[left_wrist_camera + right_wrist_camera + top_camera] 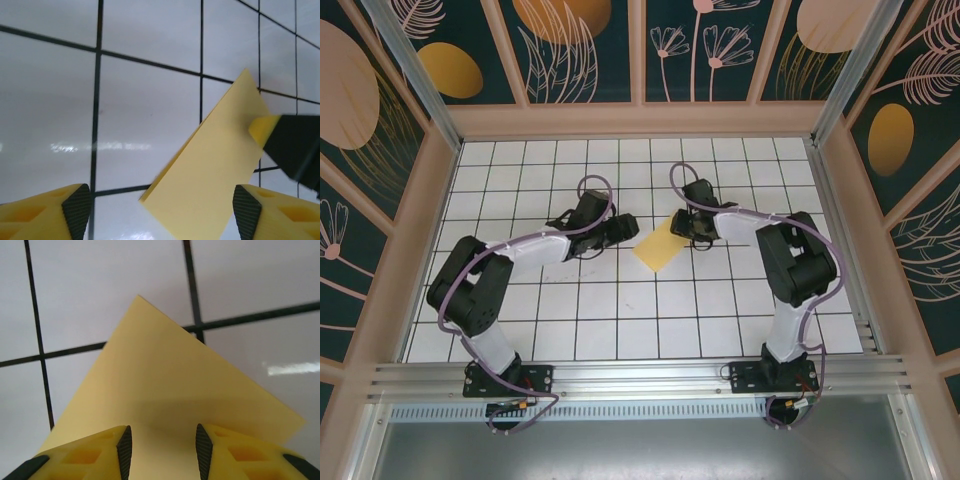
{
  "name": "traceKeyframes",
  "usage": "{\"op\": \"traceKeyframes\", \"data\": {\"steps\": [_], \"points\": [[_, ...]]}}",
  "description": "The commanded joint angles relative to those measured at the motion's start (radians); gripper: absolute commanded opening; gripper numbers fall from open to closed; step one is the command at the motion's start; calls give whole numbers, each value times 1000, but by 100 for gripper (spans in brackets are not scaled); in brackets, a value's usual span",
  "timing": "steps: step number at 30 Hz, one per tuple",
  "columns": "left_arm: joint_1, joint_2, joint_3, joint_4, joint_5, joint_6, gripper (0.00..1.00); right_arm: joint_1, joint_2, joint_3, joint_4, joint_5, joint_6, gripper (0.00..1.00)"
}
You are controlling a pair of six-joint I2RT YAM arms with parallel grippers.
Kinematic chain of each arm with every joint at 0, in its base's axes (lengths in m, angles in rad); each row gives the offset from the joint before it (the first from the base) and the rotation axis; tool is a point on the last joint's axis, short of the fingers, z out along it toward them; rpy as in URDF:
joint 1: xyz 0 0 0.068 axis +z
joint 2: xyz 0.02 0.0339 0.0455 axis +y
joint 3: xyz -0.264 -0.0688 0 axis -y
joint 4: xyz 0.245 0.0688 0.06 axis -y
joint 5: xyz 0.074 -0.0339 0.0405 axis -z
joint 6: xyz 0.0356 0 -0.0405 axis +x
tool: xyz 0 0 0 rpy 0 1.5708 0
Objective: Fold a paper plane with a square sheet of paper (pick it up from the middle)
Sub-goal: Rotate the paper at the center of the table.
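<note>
Yellow sheet point(660, 245) lay flat on the tiled table point(620, 330), a bit beyond mid-table, turned corner-on to the grid. It looked narrower than a full square, so prob. folded over once, tho the creases can't be made out.

L gripper point(625, 228) sat just left of the sheet, low over the tiles. In its wrist cam the jaws point(161, 215) stood wide apart w/ nothing between the pads, and a broad part of the sheet lay under the gap.

R gripper point(692, 228) sat at the sheet's right edge. Its jaws point(162, 447) were parted too, w/ the sheet point(165, 375) running flat beneath the gap and not pinched. Both R fingertips point(272, 131) appeared to rest on or just over the sheet; can't tell which.

Likely reason for the layout: both arms flank the sheet so one can pin it while the other lifts a flap for the next fold.

Around the sheet: bare tiles on all sides, wooden frame w/ leaf-pattern panels point(570, 40) well beyond, alu rail point(640, 375) well on the near side. No clutter. Only real obstacle is the grippers themselves, close together across a thin sheet that would slide easily on glossy tile.
</note>
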State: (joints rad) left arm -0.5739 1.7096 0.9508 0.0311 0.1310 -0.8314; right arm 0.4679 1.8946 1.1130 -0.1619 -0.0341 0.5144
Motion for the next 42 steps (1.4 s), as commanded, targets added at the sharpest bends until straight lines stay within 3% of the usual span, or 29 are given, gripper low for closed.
{"op": "traceKeyframes", "data": {"steps": [1, 4, 9, 14, 25, 33, 42], "points": [[10, -50, -48, 49, 9, 4, 85, 15, 65, 35, -14, -50, -82, 39], [16, -76, -89, 80, -1, 12, 98, 14, 96, 65, 2, -117, -161, 38], [18, -102, -127, 112, 12, 21, 98, 9, 143, 114, 26, -259, -232, 37], [18, -106, -144, 127, 70, -11, 98, 10, 155, 137, 57, -332, -196, 36], [17, -69, -183, 136, 204, -102, 87, 23, 34, 120, -1, -166, -62, 37], [17, -26, -179, 147, 249, -123, 80, 25, 104, 144, -25, -140, -22, 37], [16, -2, -170, 151, 292, -125, 78, 23, 158, 155, -58, -120, -11, 36]]}}
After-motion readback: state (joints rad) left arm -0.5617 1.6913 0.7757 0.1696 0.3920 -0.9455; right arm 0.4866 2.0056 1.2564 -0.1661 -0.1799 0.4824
